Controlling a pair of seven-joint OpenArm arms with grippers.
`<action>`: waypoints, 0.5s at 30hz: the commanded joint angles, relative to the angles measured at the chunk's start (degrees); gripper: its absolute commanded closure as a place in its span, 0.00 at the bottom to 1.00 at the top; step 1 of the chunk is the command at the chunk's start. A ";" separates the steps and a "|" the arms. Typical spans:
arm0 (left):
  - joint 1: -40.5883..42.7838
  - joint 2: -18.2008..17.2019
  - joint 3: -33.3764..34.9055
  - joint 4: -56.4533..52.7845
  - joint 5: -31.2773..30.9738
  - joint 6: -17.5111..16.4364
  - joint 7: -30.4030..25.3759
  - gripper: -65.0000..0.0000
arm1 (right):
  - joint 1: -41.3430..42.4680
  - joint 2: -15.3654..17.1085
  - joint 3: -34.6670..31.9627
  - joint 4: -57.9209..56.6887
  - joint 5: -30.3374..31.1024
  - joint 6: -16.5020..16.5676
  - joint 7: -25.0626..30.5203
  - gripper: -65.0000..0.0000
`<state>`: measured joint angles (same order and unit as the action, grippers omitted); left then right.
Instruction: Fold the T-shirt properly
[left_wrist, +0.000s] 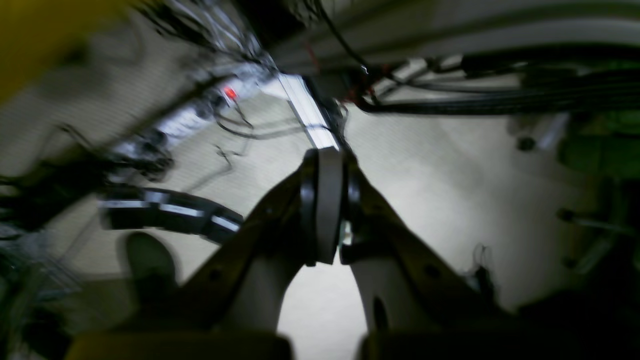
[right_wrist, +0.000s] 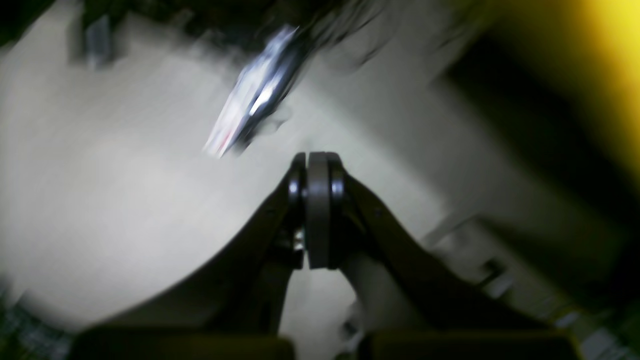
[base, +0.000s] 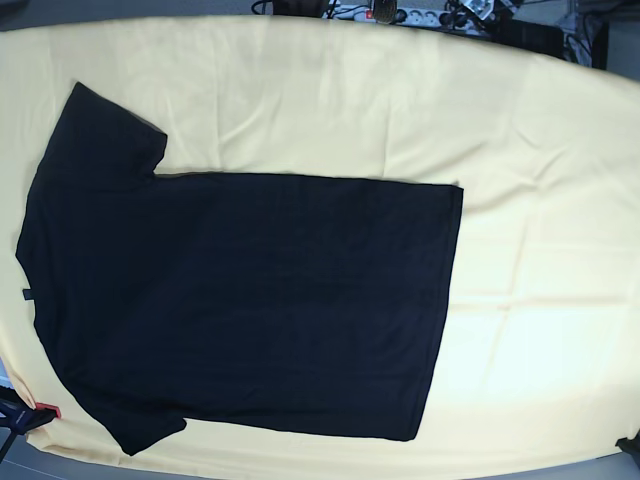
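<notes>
While I am watching both wrist feeds, the left pincer is showing its two fingers pressed fully together with nothing gripped between them, and the right pincer is sitting the same way, pads flat against each other and holding nothing. Neither one is touching any cloth. Both wrist views are coming through heavily blurred. Past the left pincer I am making out a pale floor, a bundle of black cables and a power strip with a small red light. Past the right pincer I am seeing only pale floor and a streaked white and dark object I cannot identify, with a yellow edge in the upper corner of that view.

Moving out to the base view, neither arm is appearing there. The T-shirt is lying flat and spread out on the yellow cloth covering the bench, plain black side up. Its collar end is pointing toward that view's left, both short sleeves are spread out at that end, and its straight hem is lying toward the middle.
</notes>
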<state>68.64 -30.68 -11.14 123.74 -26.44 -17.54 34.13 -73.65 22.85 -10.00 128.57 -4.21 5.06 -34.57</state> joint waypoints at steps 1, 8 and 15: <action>1.62 -0.15 -1.77 2.78 -0.44 -0.61 -0.63 1.00 | -1.35 0.17 -0.09 1.97 -0.66 -0.26 -2.36 1.00; -0.57 -0.15 -9.57 9.68 -0.61 -0.92 -1.07 1.00 | -1.35 0.20 2.54 6.43 -11.30 -6.84 -0.42 1.00; -9.92 -2.97 -10.21 9.60 0.96 -6.03 -1.62 1.00 | 0.35 0.20 11.96 6.43 -9.07 -1.31 10.58 1.00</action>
<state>58.30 -33.26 -20.99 132.49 -24.86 -24.32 34.02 -72.82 23.03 1.91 134.19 -13.21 4.62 -24.77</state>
